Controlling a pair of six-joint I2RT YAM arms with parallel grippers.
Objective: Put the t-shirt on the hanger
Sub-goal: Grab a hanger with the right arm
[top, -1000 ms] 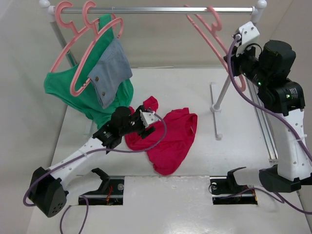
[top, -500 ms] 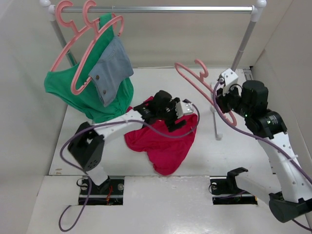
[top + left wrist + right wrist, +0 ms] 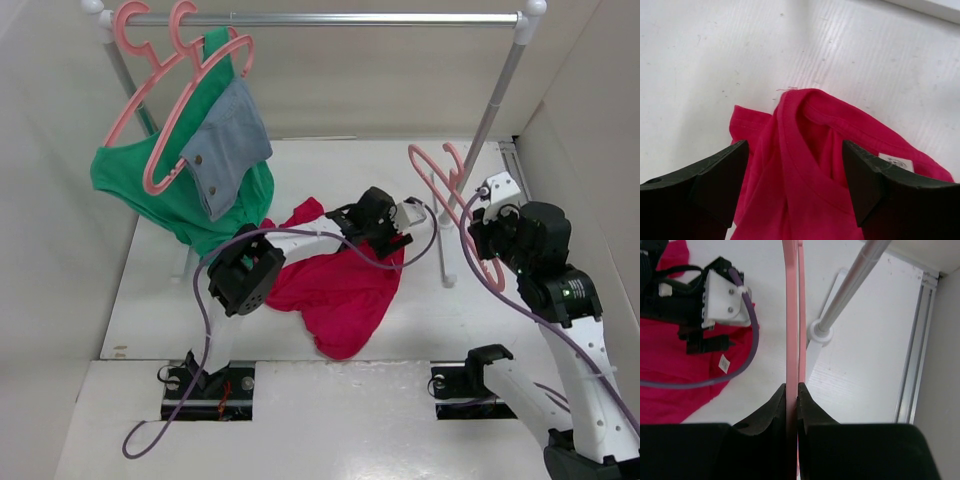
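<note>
The crimson t-shirt [image 3: 340, 295] lies crumpled on the table. In the left wrist view its neck band [image 3: 800, 150] and white label [image 3: 896, 162] show. My left gripper [image 3: 395, 235] is open low over the shirt's upper right edge, and the neck folds lie between the jaws [image 3: 797, 185] without being pinched. My right gripper [image 3: 487, 235] is shut on the pink hanger [image 3: 440, 170] and holds it in the air to the right of the shirt, hook at the top. The hanger bar [image 3: 792, 315] is pinched between the right jaws [image 3: 792, 390].
A clothes rack rail [image 3: 320, 18] spans the back. Two pink hangers at its left carry a green garment [image 3: 130, 175] and a denim piece [image 3: 230, 140]. The rack's right post [image 3: 492, 105] and foot [image 3: 441, 230] stand close to the held hanger. Walls enclose both sides.
My right arm has brought the hanger down from the rail, to beside the shirt. My left gripper has moved right across the shirt to its neck edge.
</note>
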